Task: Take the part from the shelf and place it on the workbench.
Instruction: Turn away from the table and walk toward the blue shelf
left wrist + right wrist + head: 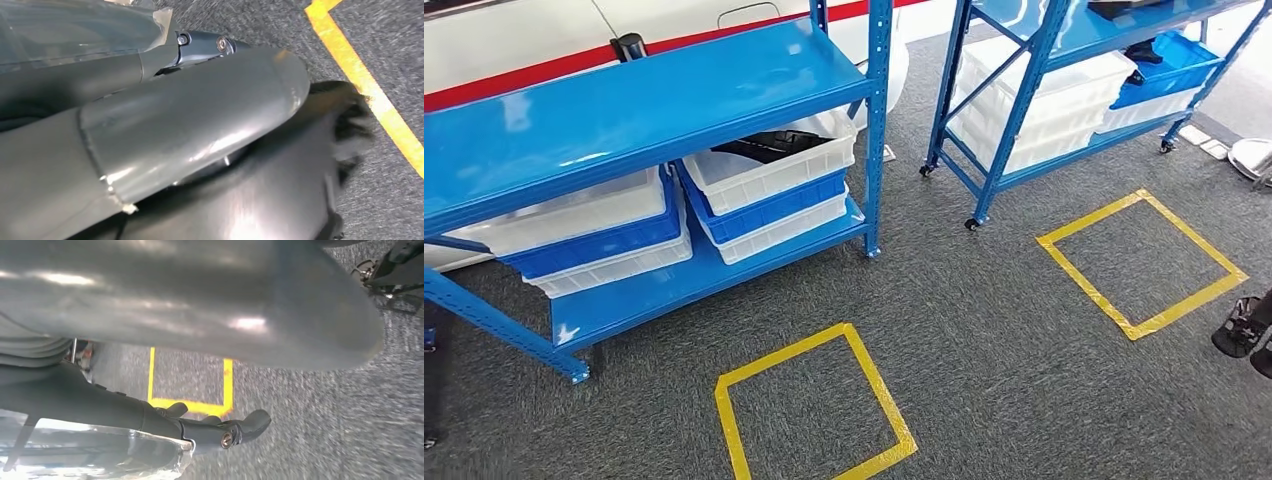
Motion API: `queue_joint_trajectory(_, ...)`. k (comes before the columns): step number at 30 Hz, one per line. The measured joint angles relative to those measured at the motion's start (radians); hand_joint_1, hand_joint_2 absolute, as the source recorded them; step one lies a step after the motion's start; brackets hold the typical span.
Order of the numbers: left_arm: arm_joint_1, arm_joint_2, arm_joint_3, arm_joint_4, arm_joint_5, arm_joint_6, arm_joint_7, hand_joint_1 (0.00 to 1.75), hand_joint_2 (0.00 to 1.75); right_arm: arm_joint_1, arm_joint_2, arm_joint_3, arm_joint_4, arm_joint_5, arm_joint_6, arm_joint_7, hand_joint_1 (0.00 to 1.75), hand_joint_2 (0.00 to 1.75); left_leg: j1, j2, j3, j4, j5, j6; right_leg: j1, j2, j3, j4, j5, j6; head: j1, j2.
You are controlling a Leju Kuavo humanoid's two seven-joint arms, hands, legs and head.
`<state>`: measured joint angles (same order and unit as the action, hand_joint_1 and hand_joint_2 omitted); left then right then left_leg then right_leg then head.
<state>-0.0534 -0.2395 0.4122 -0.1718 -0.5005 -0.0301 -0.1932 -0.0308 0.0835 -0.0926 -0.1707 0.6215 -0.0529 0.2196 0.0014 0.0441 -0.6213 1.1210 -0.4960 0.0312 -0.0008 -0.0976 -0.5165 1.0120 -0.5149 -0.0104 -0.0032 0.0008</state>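
A black part [767, 146] lies in the top white bin [774, 172] on the lower tier of the nearer blue shelf [654, 110]. My right hand [1246, 328] hangs low out of the head view, far from that shelf. In the right wrist view my right hand [200, 295] hangs over the carpet, its dark fingers [220, 430] stretched out with nothing in them. My left hand [190, 125] also hangs by my body, its thick grey thumb large in the left wrist view and a dark finger [200, 47] straight and empty.
A second blue shelf [1044, 60] on wheels stands at the back right, with white and blue bins and dark parts [1142, 50]. Two yellow tape squares [814, 410] [1142, 262] mark the grey carpet. A white and red car body [514, 50] stands behind the shelves.
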Motion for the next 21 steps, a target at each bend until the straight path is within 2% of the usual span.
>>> queue_joint_trajectory(1,-0.001,0.0,0.0,0.0,0.0,0.001,0.001,0.0,0.0,-0.001,0.001,0.0,0.0,0.001,0.0,0.0,0.0,0.0,-0.007,0.019,0.029,-0.053,0.013,0.008,0.004,-0.011,0.003,0.0,-0.002,0.001,0.001,0.0)
queue_joint_trajectory(2,-0.002,0.001,0.001,0.0,0.0,0.001,0.001,0.0,0.0,-0.002,0.001,0.001,0.0,0.002,0.001,-0.001,0.0,0.0,-0.012,0.032,0.044,-0.084,0.017,0.015,0.006,-0.022,0.006,0.0,-0.004,0.004,0.002,0.0)
queue_joint_trajectory(3,-0.003,0.001,0.001,0.0,0.0,0.002,0.001,0.0,0.0,-0.004,0.002,0.001,0.0,0.004,0.001,-0.001,0.0,0.0,-0.017,0.032,0.046,-0.093,0.015,0.018,0.007,-0.033,0.009,-0.001,-0.006,0.007,0.002,0.0)
queue_joint_trajectory(4,-0.002,0.001,0.002,0.0,0.001,0.001,0.001,0.0,0.0,-0.007,0.002,0.002,0.0,0.006,0.001,-0.002,0.0,0.0,-0.019,0.018,0.044,-0.097,0.018,0.02,0.007,-0.045,0.012,-0.004,-0.006,0.011,0.002,0.0)
queue_joint_trajectory(5,-0.001,0.0,0.003,0.0,0.001,0.001,0.0,0.0,0.0,-0.009,0.003,0.004,-0.001,0.009,0.002,-0.002,0.0,0.0,-0.015,0.006,0.048,-0.105,0.025,0.022,0.008,-0.047,0.013,-0.002,-0.009,0.015,0.002,0.0)
queue_joint_trajectory(6,-0.001,0.0,0.005,0.0,0.002,0.002,0.0,0.0,0.0,-0.009,0.003,0.006,-0.001,0.011,0.002,-0.002,0.0,0.0,-0.011,-0.008,0.052,-0.115,0.032,0.025,0.007,-0.03,0.009,0.01,-0.017,0.018,0.003,0.0)
queue_joint_trajectory(7,-0.001,-0.002,0.007,0.0,0.003,0.001,0.0,0.0,0.0,-0.008,0.003,0.007,-0.002,0.013,0.002,-0.003,0.0,0.0,-0.007,-0.021,0.056,-0.125,0.04,0.029,0.006,-0.001,-0.003,0.039,-0.034,0.019,0.005,0.0)
queue_joint_trajectory(9,-0.004,-0.004,0.01,0.0,0.004,0.002,-0.002,0.0,0.0,-0.004,0.002,0.008,-0.002,0.015,0.002,-0.003,0.0,0.0,-0.001,-0.049,0.056,-0.134,0.049,0.033,-0.003,0.067,-0.057,0.152,-0.087,0.017,0.009,0.0)
queue_joint_trajectory(10,-0.005,-0.005,0.011,0.0,0.004,0.002,-0.002,0.0,0.0,-0.003,0.001,0.008,-0.002,0.016,0.002,-0.003,0.0,0.0,0.0,-0.063,0.055,-0.134,0.051,0.034,-0.008,0.082,-0.087,0.214,-0.109,0.019,0.01,0.0)
queue_joint_trajectory(11,-0.004,-0.006,0.012,0.0,0.003,0.003,-0.004,0.0,0.0,-0.001,0.0,0.008,-0.002,0.017,0.002,-0.003,0.0,0.0,0.001,-0.079,0.054,-0.133,0.052,0.033,-0.012,0.089,-0.109,0.255,-0.119,0.024,0.01,0.0)
queue_joint_trajectory(12,-0.003,-0.006,0.012,0.0,0.003,0.003,-0.007,0.0,0.0,0.0,-0.001,0.009,-0.002,0.017,0.002,-0.003,0.0,0.0,0.002,-0.096,0.054,-0.133,0.052,0.032,-0.017,0.091,-0.114,0.259,-0.111,0.034,0.01,0.0)
queue_joint_trajectory(13,-0.002,-0.006,0.012,0.0,0.003,0.003,-0.01,0.0,0.0,0.0,-0.002,0.009,-0.002,0.018,0.002,-0.003,0.0,0.0,0.004,-0.111,0.055,-0.131,0.052,0.029,-0.022,0.094,-0.101,0.225,-0.088,0.047,0.01,0.0)
queue_joint_trajectory(15,-0.001,-0.006,0.012,0.0,0.003,0.0,-0.017,0.0,0.0,0.0,-0.004,0.009,-0.002,0.02,-0.002,-0.011,0.0,0.0,0.006,-0.136,0.053,-0.122,0.048,0.018,-0.033,0.106,-0.047,0.094,-0.027,0.072,0.013,0.0)
queue_joint_trajectory(16,-0.001,-0.006,0.013,0.0,0.003,-0.002,-0.02,0.0,0.0,-0.001,-0.003,0.009,-0.002,0.021,-0.007,-0.018,0.0,0.0,0.005,-0.143,0.05,-0.115,0.044,0.01,-0.035,0.113,-0.029,0.043,-0.006,0.075,0.016,0.0)
queue_joint_trajectory(17,0.0,-0.005,0.013,0.0,0.003,-0.003,-0.022,0.0,0.0,-0.004,-0.002,0.01,-0.002,0.021,-0.014,-0.026,0.0,0.0,0.003,-0.148,0.047,-0.109,0.04,0.004,-0.035,0.118,-0.02,0.015,0.004,0.071,0.018,0.0)
queue_joint_trajectory(19,0.001,-0.004,0.013,0.0,0.001,-0.007,-0.027,0.0,0.0,-0.01,0.0,0.01,-0.002,0.022,-0.025,-0.037,0.0,0.0,0.002,-0.152,0.043,-0.105,0.037,-0.005,-0.031,0.119,-0.018,0.009,0.007,0.053,0.017,0.0)
queue_joint_trajectory(20,0.002,-0.004,0.013,0.0,0.001,-0.009,-0.029,0.0,0.0,-0.012,0.0,0.01,-0.002,0.022,-0.029,-0.039,0.0,0.0,0.005,-0.149,0.042,-0.104,0.036,-0.008,-0.032,0.116,-0.015,0.009,0.009,0.045,0.015,0.0)
queue_joint_trajectory(21,0.002,-0.004,0.013,0.0,0.0,-0.012,-0.032,0.0,0.0,-0.012,0.0,0.01,-0.002,0.022,-0.03,-0.04,0.0,0.0,0.007,-0.136,0.039,-0.095,0.029,-0.011,-0.033,0.113,-0.012,0.009,0.01,0.038,0.013,0.0)
